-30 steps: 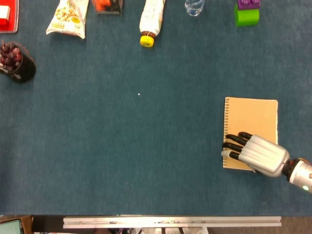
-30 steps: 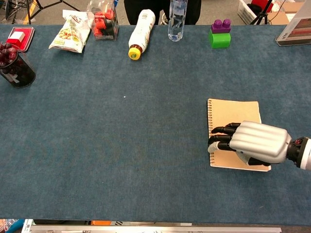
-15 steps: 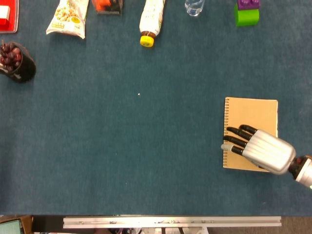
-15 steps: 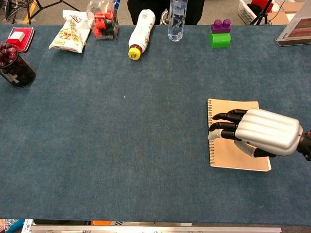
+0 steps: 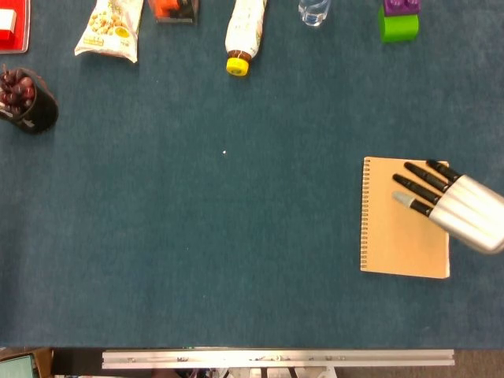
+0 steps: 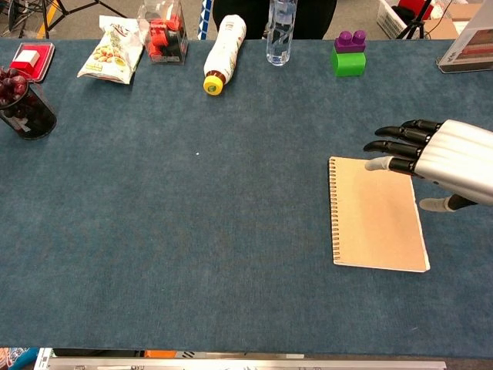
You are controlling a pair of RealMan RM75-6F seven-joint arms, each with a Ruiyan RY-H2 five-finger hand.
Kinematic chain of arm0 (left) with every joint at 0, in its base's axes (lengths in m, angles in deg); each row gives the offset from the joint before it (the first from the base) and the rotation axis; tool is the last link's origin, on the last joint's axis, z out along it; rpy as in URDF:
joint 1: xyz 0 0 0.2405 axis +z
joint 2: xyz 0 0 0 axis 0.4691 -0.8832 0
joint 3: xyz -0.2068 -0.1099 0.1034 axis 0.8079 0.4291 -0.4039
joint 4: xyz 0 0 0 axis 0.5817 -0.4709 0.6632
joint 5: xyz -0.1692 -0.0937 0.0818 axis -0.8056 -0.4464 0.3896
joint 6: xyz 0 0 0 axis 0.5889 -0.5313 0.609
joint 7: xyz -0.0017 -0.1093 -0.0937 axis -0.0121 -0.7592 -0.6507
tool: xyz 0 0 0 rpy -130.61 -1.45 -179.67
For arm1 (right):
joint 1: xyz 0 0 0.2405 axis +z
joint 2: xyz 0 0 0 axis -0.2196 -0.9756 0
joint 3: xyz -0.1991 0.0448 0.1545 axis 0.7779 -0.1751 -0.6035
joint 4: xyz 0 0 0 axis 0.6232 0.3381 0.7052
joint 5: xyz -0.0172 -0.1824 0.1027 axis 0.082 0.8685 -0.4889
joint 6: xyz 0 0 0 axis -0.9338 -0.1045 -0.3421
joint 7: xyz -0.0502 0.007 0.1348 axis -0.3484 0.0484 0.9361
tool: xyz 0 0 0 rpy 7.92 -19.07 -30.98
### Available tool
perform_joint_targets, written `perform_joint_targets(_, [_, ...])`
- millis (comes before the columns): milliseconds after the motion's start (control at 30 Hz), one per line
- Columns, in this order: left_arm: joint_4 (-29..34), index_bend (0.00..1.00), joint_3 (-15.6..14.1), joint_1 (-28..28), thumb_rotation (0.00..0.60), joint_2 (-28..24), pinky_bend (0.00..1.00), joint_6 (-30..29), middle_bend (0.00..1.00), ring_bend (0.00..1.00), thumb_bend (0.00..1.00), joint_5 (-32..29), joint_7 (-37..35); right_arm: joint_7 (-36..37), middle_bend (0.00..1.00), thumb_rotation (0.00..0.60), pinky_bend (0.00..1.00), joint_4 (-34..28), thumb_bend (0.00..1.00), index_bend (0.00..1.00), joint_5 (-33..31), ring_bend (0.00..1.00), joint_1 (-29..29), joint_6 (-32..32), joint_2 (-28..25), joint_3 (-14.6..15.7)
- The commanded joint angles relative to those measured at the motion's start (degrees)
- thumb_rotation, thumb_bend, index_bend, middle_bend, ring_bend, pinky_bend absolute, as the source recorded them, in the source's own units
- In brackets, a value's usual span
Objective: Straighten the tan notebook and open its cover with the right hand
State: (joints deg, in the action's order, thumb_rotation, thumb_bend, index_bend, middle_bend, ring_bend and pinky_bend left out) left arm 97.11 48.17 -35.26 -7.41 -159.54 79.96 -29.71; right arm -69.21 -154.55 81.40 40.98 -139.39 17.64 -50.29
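The tan notebook (image 5: pixel 403 220) (image 6: pixel 375 216) lies flat and closed on the blue tabletop at the right, its spiral binding along the left edge and its sides roughly square to the table. My right hand (image 5: pixel 457 203) (image 6: pixel 443 158) hovers over the notebook's far right corner, fingers stretched out and apart, pointing left, holding nothing. In the chest view it looks raised off the cover, with the thumb hanging beside the right edge. My left hand is not visible in either view.
Along the far edge stand a green and purple block (image 6: pixel 348 54), a clear water bottle (image 6: pixel 281 31), a lying yellow-capped bottle (image 6: pixel 223 52), a snack bag (image 6: pixel 112 50) and a red item (image 6: pixel 166 37). A dark cup of red fruit (image 6: pixel 23 104) sits far left.
My right hand has lifted off the notebook's near left part and moved toward the far right corner. The notebook has stayed where it was, still closed.
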Motion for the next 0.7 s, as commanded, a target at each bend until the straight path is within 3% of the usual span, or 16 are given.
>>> perform_joint_targets(33, [-0.04,0.40,-0.03,-0.04,0.600,0.06,0.40,0.11,0.39,0.46,0.17,-0.06,0.11,-0.34,0.17,0.600,0.24,1.46,0.00,0.24,-0.58,0.12,-0.66,-0.30,-0.53,-0.46])
perform_joint_targets(300, [-0.04,0.40,-0.12,-0.06,0.600,0.17,0.40,0.09,0.39,0.46,0.17,0.12,0.21,1.44,0.13,0.600,0.24,5.68,0.00,0.17,-2.43,0.09,-1.82,1.09,-0.18,-0.56])
perform_joint_targets(700, [-0.15,0.40,-0.14,-0.11,0.600,0.14,0.40,0.30,0.39,0.46,0.17,0.09,-0.16,8.38,0.08,0.600,0.21,16.46,0.01,0.16,-2.64,0.05,-3.02,1.72,5.80,0.36])
